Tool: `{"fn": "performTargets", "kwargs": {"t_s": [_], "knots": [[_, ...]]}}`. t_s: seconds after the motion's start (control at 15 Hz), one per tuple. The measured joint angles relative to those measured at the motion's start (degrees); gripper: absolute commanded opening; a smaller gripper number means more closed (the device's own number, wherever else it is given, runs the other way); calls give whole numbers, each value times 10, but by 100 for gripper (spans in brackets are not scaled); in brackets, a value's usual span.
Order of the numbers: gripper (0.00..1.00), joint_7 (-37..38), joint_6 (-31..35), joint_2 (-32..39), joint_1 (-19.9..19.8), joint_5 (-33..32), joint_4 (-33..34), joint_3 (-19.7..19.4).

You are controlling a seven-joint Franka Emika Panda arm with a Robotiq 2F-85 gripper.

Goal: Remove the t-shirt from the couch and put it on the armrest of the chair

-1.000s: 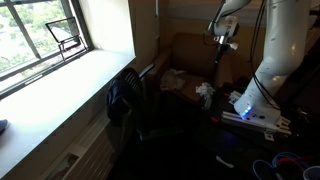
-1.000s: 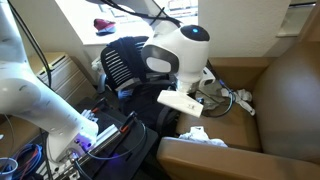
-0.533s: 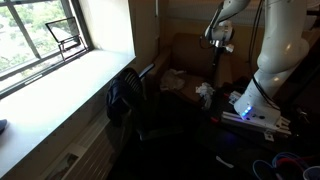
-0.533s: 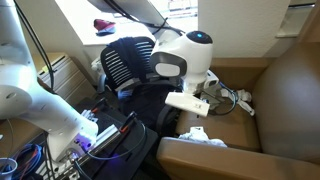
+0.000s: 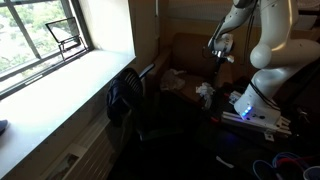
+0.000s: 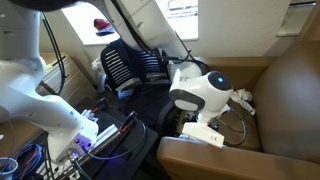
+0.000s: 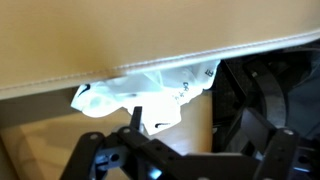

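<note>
While your gripper [image 5: 218, 58] hangs above the couch [image 5: 185, 50], the white t-shirt [image 7: 140, 92] lies crumpled at its cushion edge.
The fingers stand fully open; in an exterior view the black chair [image 5: 125, 95] sits at the shirt's 9 o'clock, well apart.

No text, label, brand, number or sign is legible in any of the three views

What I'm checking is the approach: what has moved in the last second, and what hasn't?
The arm swung down toward the couch, bringing the gripper lower, above the white t-shirt. Nothing was taken hold of or let go. T-shirt, couch and black chair stayed put.
</note>
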Motion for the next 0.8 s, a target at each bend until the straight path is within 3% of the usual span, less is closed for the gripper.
{"fn": "performTargets", "kwargs": {"t_s": [0.2,0.47,0.8], "knots": [[100,1,0,111,-19,-83,91,27],[100,21,2,233,6,-168,181,45],[100,24,2,225,-3,-168,183,46]]}}
